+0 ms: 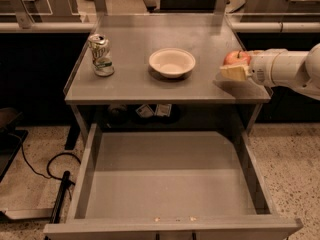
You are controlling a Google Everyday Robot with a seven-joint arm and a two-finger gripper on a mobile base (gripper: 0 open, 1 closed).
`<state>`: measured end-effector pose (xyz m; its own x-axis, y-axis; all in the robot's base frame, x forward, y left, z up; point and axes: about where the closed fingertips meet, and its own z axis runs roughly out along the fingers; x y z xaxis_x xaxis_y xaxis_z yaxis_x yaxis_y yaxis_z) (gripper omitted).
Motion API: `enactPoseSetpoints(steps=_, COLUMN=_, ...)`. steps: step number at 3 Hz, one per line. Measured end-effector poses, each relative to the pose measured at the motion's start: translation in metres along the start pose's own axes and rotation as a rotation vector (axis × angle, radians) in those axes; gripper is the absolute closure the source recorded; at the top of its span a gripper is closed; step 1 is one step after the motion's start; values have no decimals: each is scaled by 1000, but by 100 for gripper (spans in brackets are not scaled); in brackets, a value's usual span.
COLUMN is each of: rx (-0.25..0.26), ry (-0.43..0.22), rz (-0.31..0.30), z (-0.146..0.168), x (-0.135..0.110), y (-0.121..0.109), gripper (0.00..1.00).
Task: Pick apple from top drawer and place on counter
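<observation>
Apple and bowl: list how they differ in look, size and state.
The apple is red and round; the bowl is cream-white, wide and shallow. The apple is smaller than the bowl. The apple is held in the gripper at the right edge of the counter; the bowl sits free near the counter's middle. Shared: both are up at the counter, neither in the open drawer.

The arm (pixel 287 70) reaches in from right, gripper (pixel 233 67) seemingly clasping the apple (pixel 236 57).
</observation>
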<state>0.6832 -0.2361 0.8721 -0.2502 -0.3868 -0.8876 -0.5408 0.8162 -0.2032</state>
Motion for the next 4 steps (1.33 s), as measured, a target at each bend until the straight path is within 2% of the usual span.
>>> enactPoseSetpoints(steps=2, rx=-26, ry=31, rz=20, z=11, x=18, y=-5, gripper=100)
enactPoseSetpoints(steps=4, rx=-81, ry=21, rz=47, z=22, x=27, y=6, gripper=100)
